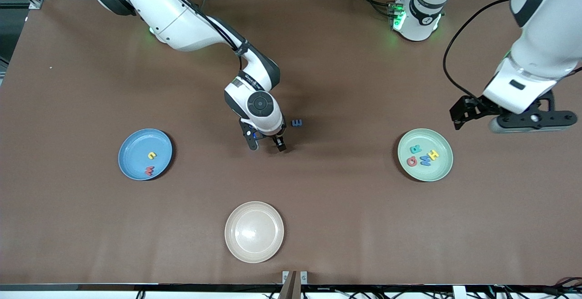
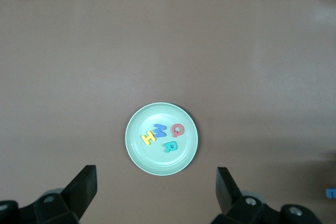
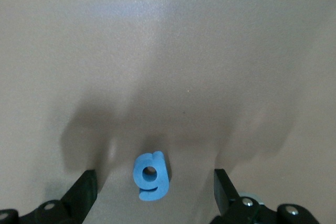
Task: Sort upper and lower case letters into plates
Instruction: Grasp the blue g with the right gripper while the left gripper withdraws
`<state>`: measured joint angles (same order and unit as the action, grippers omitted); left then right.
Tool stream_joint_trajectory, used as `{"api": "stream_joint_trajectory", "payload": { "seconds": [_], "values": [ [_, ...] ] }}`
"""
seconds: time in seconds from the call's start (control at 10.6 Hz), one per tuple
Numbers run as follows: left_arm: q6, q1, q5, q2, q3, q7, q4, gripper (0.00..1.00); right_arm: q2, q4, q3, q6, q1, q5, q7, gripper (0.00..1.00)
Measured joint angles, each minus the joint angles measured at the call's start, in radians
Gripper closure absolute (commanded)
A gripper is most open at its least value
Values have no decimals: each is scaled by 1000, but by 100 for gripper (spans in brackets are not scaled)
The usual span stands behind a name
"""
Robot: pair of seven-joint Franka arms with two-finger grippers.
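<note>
Down on the brown table (image 1: 318, 226) we see a blue lowercase g (image 3: 151, 177) lying flat near the middle, between the spread fingers (image 3: 84, 192) of the right gripper (image 1: 267, 144), which has nothing in its grasp and does not touch the letter. Just beside it, farther from the front camera, lies a blue E (image 1: 297, 122). Toward the right arm's end, the sky blue plate (image 1: 132, 162) holds a yellow letter (image 1: 152, 155) and a red letter (image 1: 149, 170). Toward the left arm's end, the mint green plate (image 2: 137, 153) carries a yellow H (image 2: 148, 137), a blue M (image 2: 160, 129), a red Q (image 2: 178, 129) and a teal R (image 2: 169, 146). Nearest the front camera sits a cream plate (image 1: 236, 249). We find the left gripper (image 2: 156, 187) waiting over the table near the mint plate, jaws wide and holding nothing
</note>
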<state>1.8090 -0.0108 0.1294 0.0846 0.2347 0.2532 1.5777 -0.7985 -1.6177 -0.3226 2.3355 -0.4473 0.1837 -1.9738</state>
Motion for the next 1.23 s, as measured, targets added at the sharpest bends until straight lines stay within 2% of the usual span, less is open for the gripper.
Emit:
{"api": "stream_joint_trajectory", "payload": {
  "seconds": [0.09,0.28,0.47,0.75,0.94,1.13,1.23],
  "values": [
    [0,35,-2,-8,-42,0,0,0,0,1,0,5,-1,0,0,22],
    [0,51,-2,-13,-64,0,0,0,0,3,0,10,-2,1,0,37],
    [0,51,-2,-24,-73,0,1,0,0,6,0,12,-2,1,0,45],
    [-8,51,-2,-39,-77,0,1,0,2,6,-2,6,-2,1,0,52],
    [-27,51,-4,-46,-79,0,1,0,4,3,-2,-3,-3,2,0,63],
    [-69,51,-59,-58,-79,0,0,0,7,-8,-4,-11,-6,9,0,86],
    [-90,51,-83,-61,-79,-5,0,0,9,-11,-5,-11,-6,11,0,91]
  ]
}}
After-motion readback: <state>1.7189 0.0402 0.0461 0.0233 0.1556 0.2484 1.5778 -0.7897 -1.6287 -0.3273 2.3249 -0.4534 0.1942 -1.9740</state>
